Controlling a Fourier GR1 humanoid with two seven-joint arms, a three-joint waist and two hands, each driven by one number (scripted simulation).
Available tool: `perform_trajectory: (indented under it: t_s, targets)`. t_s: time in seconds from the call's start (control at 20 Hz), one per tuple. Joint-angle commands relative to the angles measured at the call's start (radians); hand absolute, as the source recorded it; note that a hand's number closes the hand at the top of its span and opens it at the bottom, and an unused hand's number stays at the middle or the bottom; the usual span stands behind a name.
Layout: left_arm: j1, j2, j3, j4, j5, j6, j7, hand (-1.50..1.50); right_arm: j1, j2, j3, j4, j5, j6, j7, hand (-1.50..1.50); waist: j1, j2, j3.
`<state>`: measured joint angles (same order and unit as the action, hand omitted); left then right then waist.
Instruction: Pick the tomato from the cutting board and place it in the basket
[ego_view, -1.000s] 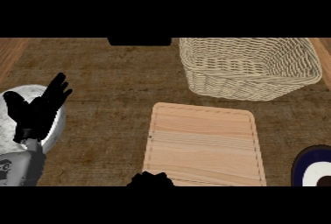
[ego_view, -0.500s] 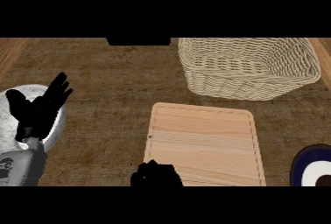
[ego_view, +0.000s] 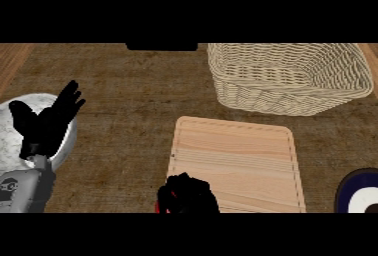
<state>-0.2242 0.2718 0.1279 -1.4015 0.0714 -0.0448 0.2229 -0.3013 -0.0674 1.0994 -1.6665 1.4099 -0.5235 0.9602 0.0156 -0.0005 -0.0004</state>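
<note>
You are at the grasp, judging by how things lie; the lift, carry and drop are left. Your right hand (ego_view: 189, 196), at 6 o'clock, is curled round the tomato (ego_view: 169, 193), which shows only as slivers of red at the near-left corner of the cutting board (ego_view: 236, 155). The basket (ego_view: 295, 95) at 1 o'clock shows nothing inside. Your left hand (ego_view: 46, 127) rests open, fingers up, at 9 o'clock. Count one tomato, one cutting board, one basket and two plates: a pale plate (ego_view: 7, 142) at 9 o'clock, a dark-rimmed plate (ego_view: 345, 192) at 4.

Left hand (ego_view: 46, 125) splayed, right hand (ego_view: 188, 194) curled.
</note>
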Motion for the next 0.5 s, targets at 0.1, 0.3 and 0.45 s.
perform_trajectory:
  t_s: [0.1, 0.3, 0.45]
  targets:
    - [0.003, 0.007, 0.005, 0.001, 0.011, -0.012, 0.013, 0.00, -0.123, 0.064, -0.240, -0.181, -0.101, 0.115, 0.126, 1.50, 0.008, 0.003, -0.002]
    - [0.004, 0.009, 0.007, -0.003, 0.010, -0.010, 0.024, 0.00, -0.264, 0.066, -0.433, -0.193, -0.190, 0.269, 0.164, 1.50, 0.013, 0.002, -0.002]
    - [-0.015, -0.018, -0.013, 0.014, -0.013, 0.015, 0.015, 0.00, -0.408, 0.066, -0.643, -0.122, -0.315, 0.351, 0.098, 1.50, 0.000, 0.010, -0.001]
